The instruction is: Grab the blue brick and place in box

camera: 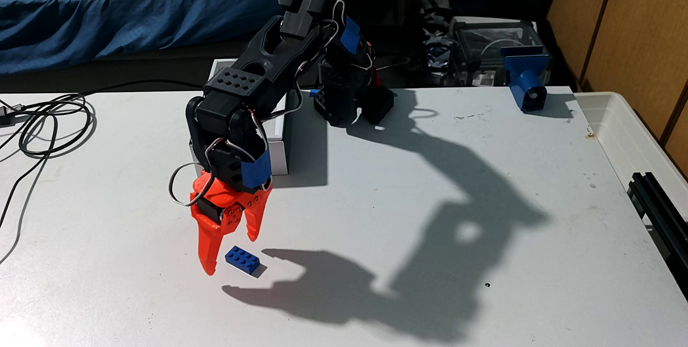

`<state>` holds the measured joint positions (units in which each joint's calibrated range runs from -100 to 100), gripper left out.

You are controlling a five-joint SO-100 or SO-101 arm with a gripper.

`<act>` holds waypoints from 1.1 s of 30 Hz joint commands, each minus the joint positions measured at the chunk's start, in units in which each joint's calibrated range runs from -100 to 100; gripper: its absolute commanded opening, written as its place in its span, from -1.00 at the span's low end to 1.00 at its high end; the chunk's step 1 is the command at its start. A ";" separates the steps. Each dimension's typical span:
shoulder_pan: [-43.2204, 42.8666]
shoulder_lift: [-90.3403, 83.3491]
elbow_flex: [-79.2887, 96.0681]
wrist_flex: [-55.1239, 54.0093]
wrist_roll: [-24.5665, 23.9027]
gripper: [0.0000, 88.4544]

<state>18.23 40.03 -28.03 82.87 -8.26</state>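
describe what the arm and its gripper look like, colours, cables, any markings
The arm is black 3D-printed plastic with perforated housings, thin grey cable loops and blue tape strips. The gripper is bright orange, with two tapered pointed fingers.

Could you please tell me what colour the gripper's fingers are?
Bright orange-red; the fingers show clearly in the fixed view, open beside the blue brick.
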 commanded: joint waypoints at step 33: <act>-1.07 3.56 -7.29 2.65 0.61 -0.98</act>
<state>17.05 44.93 -33.12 83.57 -7.95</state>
